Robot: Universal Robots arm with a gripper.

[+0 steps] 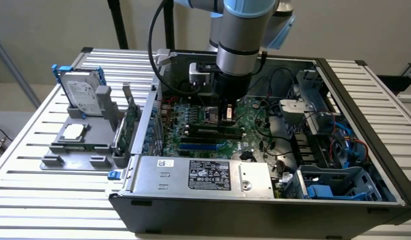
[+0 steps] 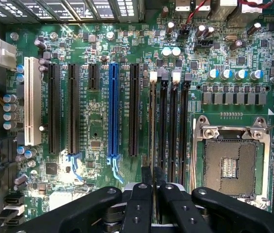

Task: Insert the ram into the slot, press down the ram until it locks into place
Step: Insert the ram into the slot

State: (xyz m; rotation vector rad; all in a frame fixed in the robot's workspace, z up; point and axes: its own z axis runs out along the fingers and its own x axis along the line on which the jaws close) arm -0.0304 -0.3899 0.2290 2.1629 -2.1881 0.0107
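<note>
Hard drive (image 1: 82, 96) upright on grey stand (image 1: 67, 150) – exterior view's left; labelled power supply (image 1: 205, 176); blue slot (image 2: 112, 114), processor socket (image 2: 231, 167).

A black metal computer case (image 1: 259, 210) lies open on a slatted silver metal table (image 1: 52, 200). From above, a grey robot arm with light-blue caps (image 1: 242, 35) reaches straight down into the case, and its dark gripper (image 1: 225, 114) hangs just over the large green motherboard (image 1: 252, 145). Just below the gripper lie long narrow black plastic slots (image 1: 212, 131), with a shorter blue slot (image 1: 204, 147) beside them. A silver box with a black label (image 1: 205, 175) fills the near side of the case. On the exterior view's left, a grey plastic stand (image 1: 79, 147) holds a silver hard drive in a blue frame (image 1: 82, 95).
</note>
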